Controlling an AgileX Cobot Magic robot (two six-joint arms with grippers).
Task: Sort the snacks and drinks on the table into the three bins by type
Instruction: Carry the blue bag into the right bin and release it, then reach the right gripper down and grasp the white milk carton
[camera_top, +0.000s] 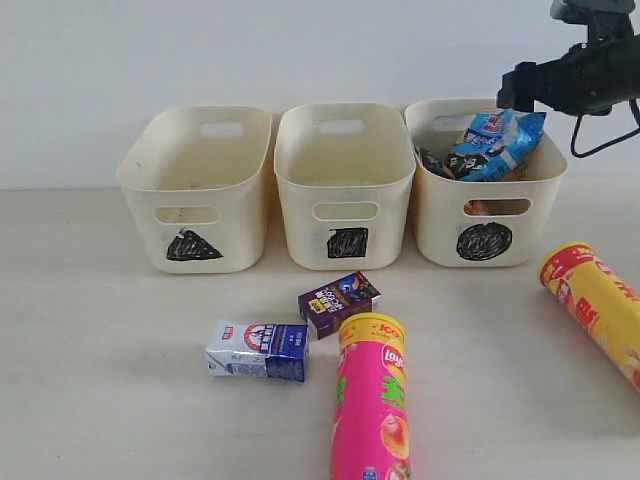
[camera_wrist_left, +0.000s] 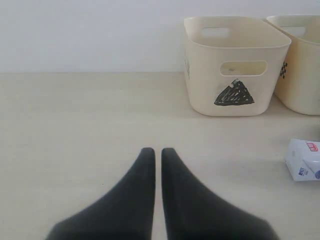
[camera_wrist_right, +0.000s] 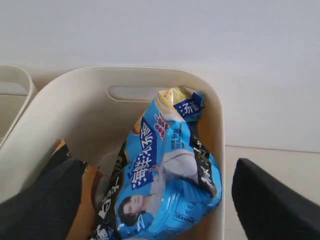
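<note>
The blue-white-black bag (camera_top: 495, 143) lies in the circle bin (camera_top: 430, 215), on top of the orange-black bag (camera_top: 436, 160). My right gripper (camera_top: 520, 95) hangs open just above that bin; in the right wrist view its gripper (camera_wrist_right: 157, 167) straddles the blue bag (camera_wrist_right: 165, 190) without touching it. The triangle bin (camera_top: 240, 200) and square bin (camera_top: 300, 190) show nothing inside. On the table lie the blue-and-white carton (camera_top: 258, 350), purple carton (camera_top: 339, 303), pink tube (camera_top: 372, 400) and yellow-orange tube (camera_top: 598, 305). My left gripper (camera_wrist_left: 156, 150) is shut over bare table, out of the exterior view.
The left wrist view shows the triangle bin (camera_wrist_left: 235, 65), the square bin's edge (camera_wrist_left: 300, 65) and the blue-and-white carton (camera_wrist_left: 303, 160) off to one side. A white wall stands behind the bins. The orange bag (camera_wrist_right: 89, 200) peeks out under the blue one.
</note>
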